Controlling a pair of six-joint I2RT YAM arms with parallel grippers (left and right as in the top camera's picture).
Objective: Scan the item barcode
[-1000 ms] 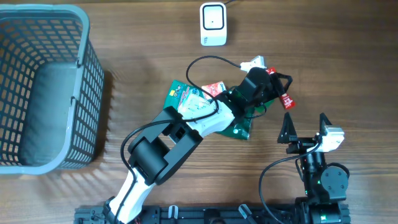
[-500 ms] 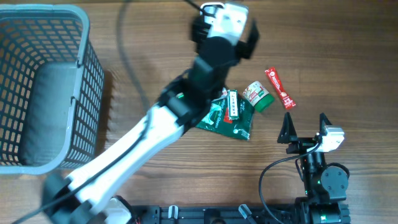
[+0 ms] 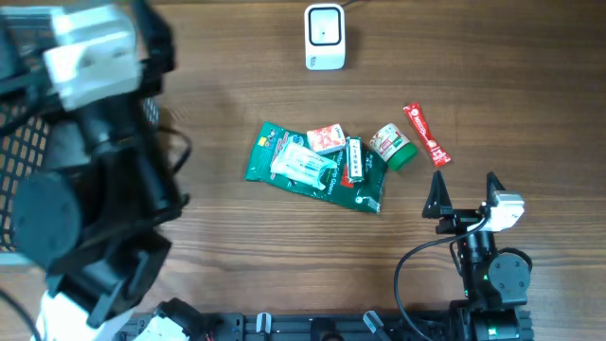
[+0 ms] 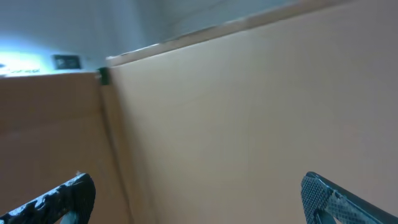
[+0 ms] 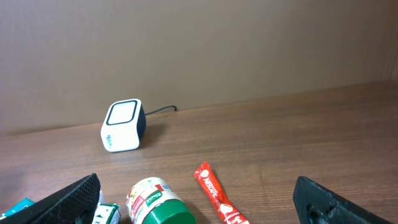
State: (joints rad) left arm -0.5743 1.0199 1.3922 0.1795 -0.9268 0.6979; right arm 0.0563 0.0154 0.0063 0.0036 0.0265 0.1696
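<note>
Locate the barcode scanner (image 3: 324,36), a white cube with a cable, at the far edge of the tabletop (image 3: 492,76); it stands alone, well apart from the goods. Find the items to be scanned in a loose cluster at the middle of the tabletop. The green foil packet (image 3: 365,192) lies flat. A small red-and-white box (image 3: 325,138) and a narrow stick pack (image 3: 353,161) rest on top of it. Just beside its right end lies a small jar with a green lid (image 3: 393,147), tipped on its side, and a red sachet stick (image 3: 426,134) lies at an angle just beyond the jar. Note that the left arm (image 3: 95,189) is raised close to the overhead camera and appears blurred. It covers most of the mesh basket (image 3: 21,142) at the left edge. The left gripper (image 4: 196,202) points at a plain beige panel, and its jaws are spread to the corners of the wrist view. The right gripper (image 3: 464,201) sits low at the near right of the tabletop, apart from the cluster. Its jaws are likewise spread wide and face the jar, the red sachet stick and the scanner.
</note>
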